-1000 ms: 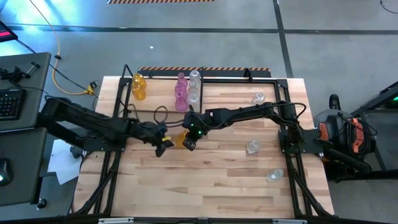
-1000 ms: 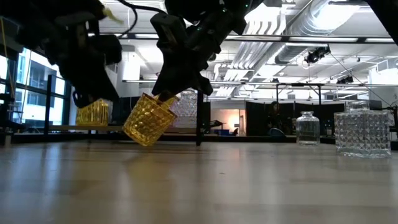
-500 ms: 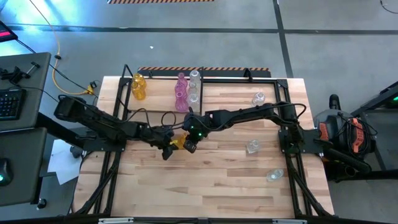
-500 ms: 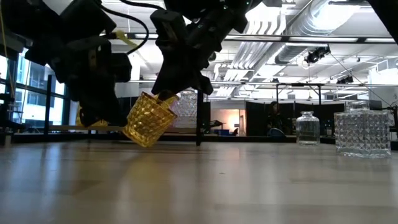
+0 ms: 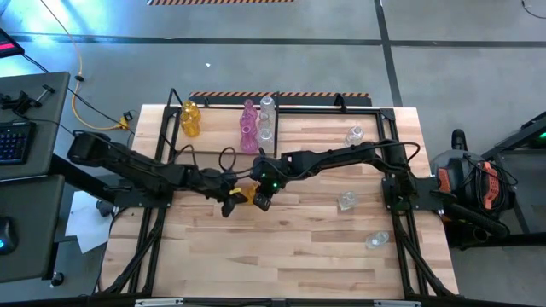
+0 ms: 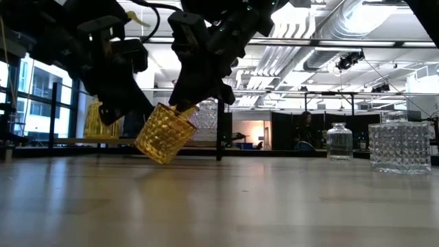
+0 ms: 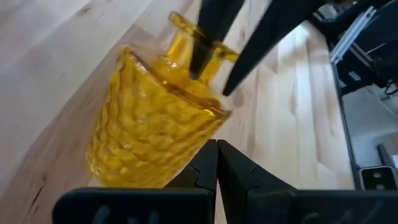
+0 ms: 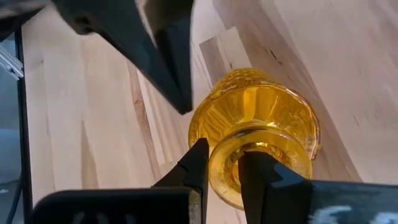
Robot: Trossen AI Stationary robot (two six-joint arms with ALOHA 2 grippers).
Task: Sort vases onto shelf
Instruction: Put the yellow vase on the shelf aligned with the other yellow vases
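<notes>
High view: the left gripper [image 5: 229,202] sits closer to the right gripper [image 5: 260,198] than a second ago, the two now flanking the amber vase [image 5: 243,195] near the table's [image 5: 299,247] middle. More vases stand on the shelf [image 5: 281,106] beyond both arms, and clear ones well off to the right arm's side.

Low view: the amber vase [image 6: 163,132] hangs tilted just off the tabletop, as it did a second earlier, its neck pinched from above by the right gripper [image 6: 184,104]. The left gripper [image 6: 140,110] has moved in from the left and now touches or nearly touches the vase's upper flank.

Left wrist view: the left gripper [image 7: 216,163] is fully closed, fingertips pressed together just beside the amber vase's [image 7: 149,134] faceted body. The other arm's fingers [image 7: 208,37] straddle the neck.

Right wrist view: the right gripper [image 8: 225,163] clamps the amber vase's [image 8: 264,118] narrow neck, body hanging beyond the fingertips; the left fingers [image 8: 168,59] reach in alongside.
</notes>
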